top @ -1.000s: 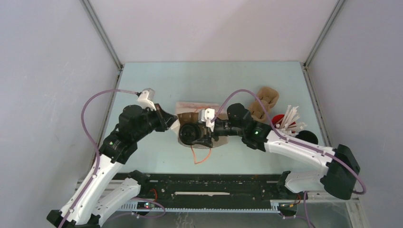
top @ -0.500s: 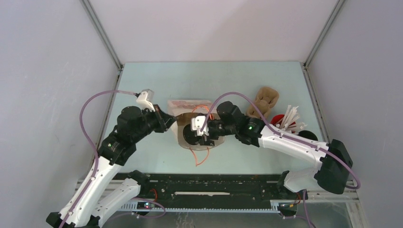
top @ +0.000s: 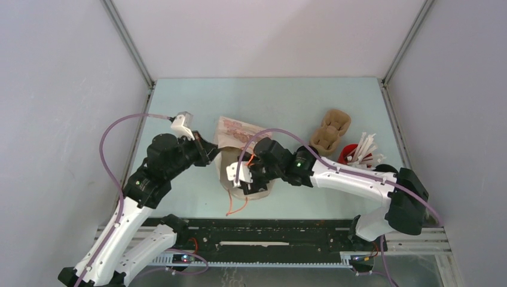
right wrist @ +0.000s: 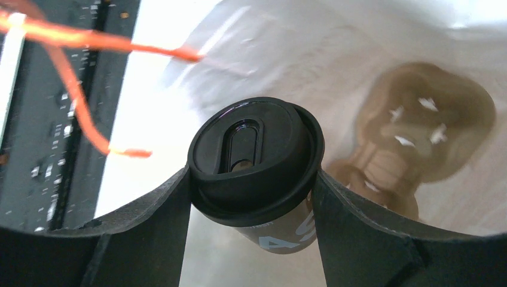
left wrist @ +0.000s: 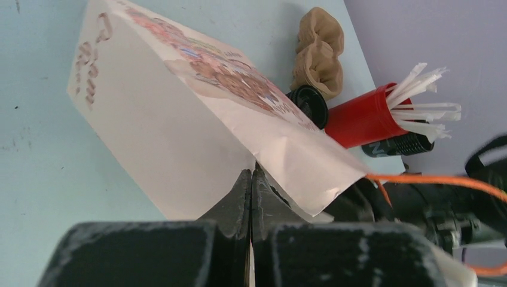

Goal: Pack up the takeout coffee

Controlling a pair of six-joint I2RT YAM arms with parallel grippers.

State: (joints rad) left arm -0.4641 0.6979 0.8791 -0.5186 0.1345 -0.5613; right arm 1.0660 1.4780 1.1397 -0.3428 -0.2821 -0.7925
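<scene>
The takeout coffee [right wrist: 256,156], a black lidded cup with pale lettering on its side, sits between my right gripper's [right wrist: 254,179] fingers, which are shut on it just under the lid. White paper walls of the bag [right wrist: 335,54] surround it. In the top view the right gripper [top: 246,182] is at the mouth of the paper bag [top: 234,133], and the cup itself is hidden there. My left gripper [left wrist: 252,174] is shut on the bag's [left wrist: 161,131] rim, at the bag's left side [top: 210,156].
A brown pulp cup carrier [top: 330,130] and a red cup of white sticks [top: 357,152] stand right of the bag. Another black lid [left wrist: 309,103] shows beside the red cup [left wrist: 360,122]. The bag's orange cord handle [top: 235,206] trails toward the near rail.
My right arm has moved down with the cup, into the bag's mouth. The bag has tilted and its orange cord has slid nearer. The left gripper has held its grip.
</scene>
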